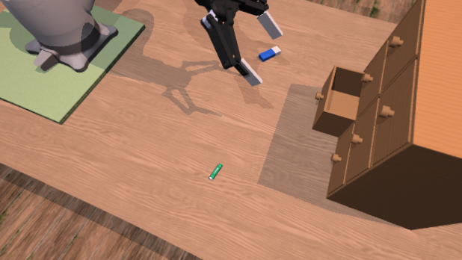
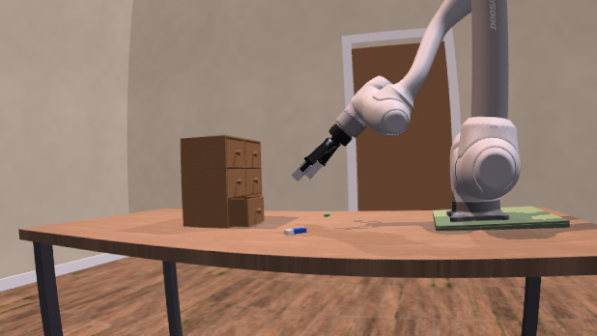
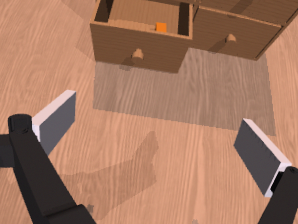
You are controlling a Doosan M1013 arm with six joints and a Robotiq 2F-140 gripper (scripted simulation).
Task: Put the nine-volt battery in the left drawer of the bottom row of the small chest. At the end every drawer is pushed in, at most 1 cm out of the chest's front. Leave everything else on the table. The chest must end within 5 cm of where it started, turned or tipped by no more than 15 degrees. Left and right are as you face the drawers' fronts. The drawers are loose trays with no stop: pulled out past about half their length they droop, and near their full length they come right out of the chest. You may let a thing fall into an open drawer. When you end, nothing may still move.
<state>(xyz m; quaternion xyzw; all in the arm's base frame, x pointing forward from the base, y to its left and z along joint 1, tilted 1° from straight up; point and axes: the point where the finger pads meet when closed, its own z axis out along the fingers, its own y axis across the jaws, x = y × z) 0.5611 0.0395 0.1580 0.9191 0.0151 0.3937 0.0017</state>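
The small wooden chest (image 1: 404, 112) stands at the right of the table; it also shows in the exterior view (image 2: 222, 181). Its bottom-left drawer (image 3: 141, 32) is pulled out part way; the other drawers are in. A small orange block (image 3: 161, 27), seemingly the nine-volt battery, lies at the front of the open drawer; I see it only in the wrist view. My gripper (image 3: 158, 119) is open and empty. It hangs above the table in front of the chest, tilted towards the open drawer (image 1: 338, 101). It also shows in the top and exterior views (image 1: 263, 55) (image 2: 304, 172).
A blue and white eraser (image 1: 270, 54) lies on the table below the gripper, also in the exterior view (image 2: 295, 231). A green thin battery (image 1: 215, 171) lies nearer the table's front edge. My arm's base stands on a green mat (image 1: 56, 75) at the far left.
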